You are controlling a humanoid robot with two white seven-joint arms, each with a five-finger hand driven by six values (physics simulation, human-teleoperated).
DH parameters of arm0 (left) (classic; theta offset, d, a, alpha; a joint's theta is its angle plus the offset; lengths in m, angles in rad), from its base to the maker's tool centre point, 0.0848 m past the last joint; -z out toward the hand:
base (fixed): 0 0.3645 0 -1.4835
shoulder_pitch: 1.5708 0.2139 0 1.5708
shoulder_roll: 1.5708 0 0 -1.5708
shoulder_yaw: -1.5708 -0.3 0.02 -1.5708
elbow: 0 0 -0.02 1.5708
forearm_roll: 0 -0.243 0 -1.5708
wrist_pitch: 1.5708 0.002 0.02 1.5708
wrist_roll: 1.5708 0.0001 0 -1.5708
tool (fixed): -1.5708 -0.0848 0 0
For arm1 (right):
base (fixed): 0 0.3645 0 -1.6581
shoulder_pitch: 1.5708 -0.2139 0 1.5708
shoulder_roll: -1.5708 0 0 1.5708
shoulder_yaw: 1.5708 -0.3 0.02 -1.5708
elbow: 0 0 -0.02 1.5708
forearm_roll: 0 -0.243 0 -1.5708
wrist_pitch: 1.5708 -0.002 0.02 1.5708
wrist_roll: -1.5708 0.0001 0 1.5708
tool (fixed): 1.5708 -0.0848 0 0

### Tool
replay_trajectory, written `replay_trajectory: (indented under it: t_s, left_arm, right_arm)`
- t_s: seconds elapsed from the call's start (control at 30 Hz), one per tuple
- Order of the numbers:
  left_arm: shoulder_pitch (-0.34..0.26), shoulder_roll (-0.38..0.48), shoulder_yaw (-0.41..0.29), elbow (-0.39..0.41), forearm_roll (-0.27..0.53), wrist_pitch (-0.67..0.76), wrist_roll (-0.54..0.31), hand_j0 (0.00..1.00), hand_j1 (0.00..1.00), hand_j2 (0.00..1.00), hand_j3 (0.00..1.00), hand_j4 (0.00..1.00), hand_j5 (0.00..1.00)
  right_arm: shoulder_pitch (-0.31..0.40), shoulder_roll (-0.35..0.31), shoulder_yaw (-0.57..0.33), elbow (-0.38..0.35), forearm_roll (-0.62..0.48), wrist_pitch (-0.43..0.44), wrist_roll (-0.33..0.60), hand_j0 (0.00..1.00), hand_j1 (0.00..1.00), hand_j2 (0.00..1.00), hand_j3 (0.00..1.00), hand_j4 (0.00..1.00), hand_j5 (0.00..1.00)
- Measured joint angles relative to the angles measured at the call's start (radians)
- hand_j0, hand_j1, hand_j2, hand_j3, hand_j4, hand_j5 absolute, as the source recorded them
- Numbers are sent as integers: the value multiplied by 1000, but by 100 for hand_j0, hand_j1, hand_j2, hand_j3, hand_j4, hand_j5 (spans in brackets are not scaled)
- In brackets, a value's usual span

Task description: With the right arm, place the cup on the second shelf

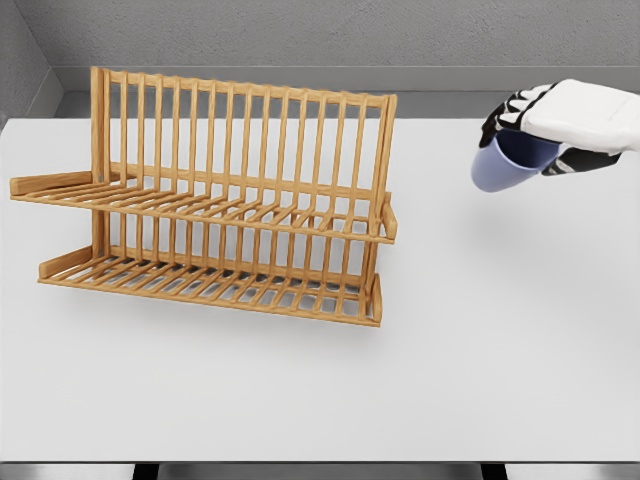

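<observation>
While no lettering is showing on any item, the right white five-finger hand (545, 125) is curling its dark fingers (500, 118) around a pale blue plastic cup (508, 162), gripping it tilted in the air above the white table (480, 350). The cup is hanging well apart from the 2-tier wooden slatted dish rack (215, 200), to its right.

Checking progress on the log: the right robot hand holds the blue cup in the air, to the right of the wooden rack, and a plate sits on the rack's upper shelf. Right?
Not quite. The head view shows the wooden rack with both shelves bare, no plate. The rest holds: the right robot hand holds the blue cup in the air, right of the rack.
</observation>
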Motion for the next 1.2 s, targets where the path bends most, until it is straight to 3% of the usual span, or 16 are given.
replay_trajectory:
  t_s: [0.73, 1.2]
  left_arm:
    - [0, 0, 0, 0, 0, 0, 0, 100, 100, 100, 100, 100, 100]
    - [0, 0, 0, 0, 0, 0, 0, 100, 100, 100, 100, 100, 100]
  right_arm:
    - [-3, -27, -80, -17, -8, -242, -1, 62, 62, 62, 62, 62, 62]
    - [-14, -10, -84, -17, -66, -260, -1, 62, 62, 62, 62, 62, 62]
